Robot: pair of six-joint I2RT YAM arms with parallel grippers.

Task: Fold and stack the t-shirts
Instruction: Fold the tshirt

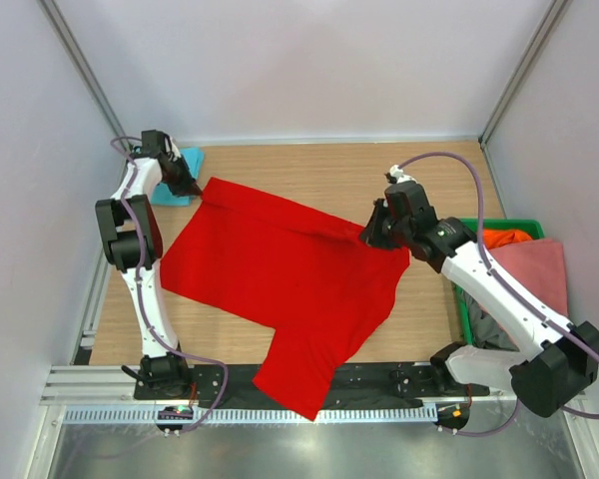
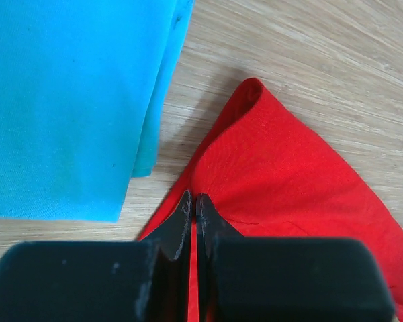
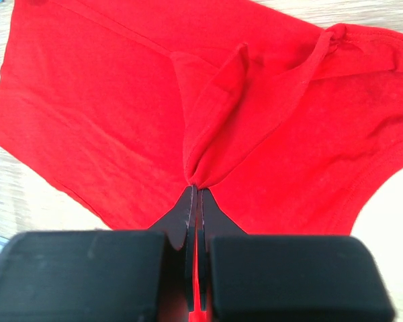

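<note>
Wooden table (image 1: 379,180), left gripper (image 2: 195,198), right gripper (image 3: 195,190) pinching red t-shirt (image 1: 280,269)

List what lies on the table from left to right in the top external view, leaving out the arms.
turquoise t-shirt → red t-shirt → green crate

Plain red t-shirt (image 1: 280,269); turquoise t-shirt (image 1: 190,160); green crate (image 1: 499,224); wood-grain table (image 1: 329,170).
</note>
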